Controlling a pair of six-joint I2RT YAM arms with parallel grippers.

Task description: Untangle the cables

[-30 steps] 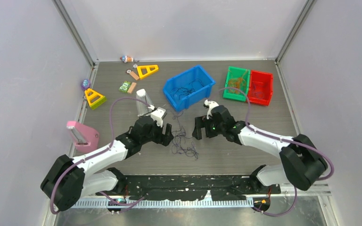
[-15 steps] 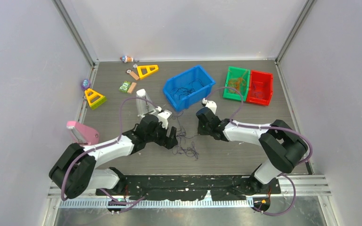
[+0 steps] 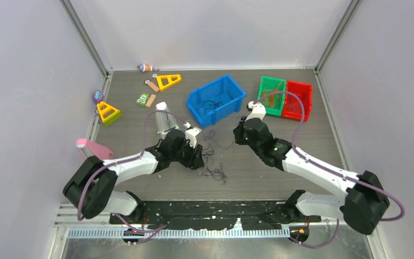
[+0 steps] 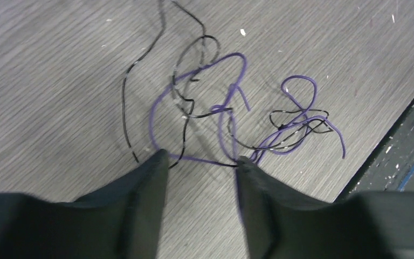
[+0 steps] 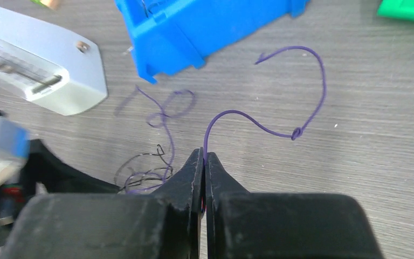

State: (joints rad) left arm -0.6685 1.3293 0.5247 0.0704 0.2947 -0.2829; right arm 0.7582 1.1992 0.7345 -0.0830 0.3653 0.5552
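The cables (image 3: pixel 211 162) lie as a loose tangle of thin purple and black strands on the table between the two arms. My left gripper (image 3: pixel 197 159) is low over the tangle's left side. In the left wrist view its jaws (image 4: pixel 202 157) stand apart, a purple and black strand (image 4: pixel 232 116) crossing between the tips. My right gripper (image 5: pixel 205 154) is shut on one purple strand (image 5: pixel 308 97), which curls away over the table towards the blue bin. From above, the right gripper (image 3: pixel 239 135) sits right of the tangle.
A blue bin (image 3: pixel 216 100) with dark wires stands just behind the tangle, with green (image 3: pixel 270 95) and red (image 3: pixel 297 100) bins to its right. A silver block (image 3: pixel 164 120) sits behind the left arm. A pink piece (image 3: pixel 89 147) and yellow triangles (image 3: pixel 108 112) lie at the left.
My right gripper closed on a purple strand and rose with it. My left gripper edged onto the tangle and its jaws narrowed.
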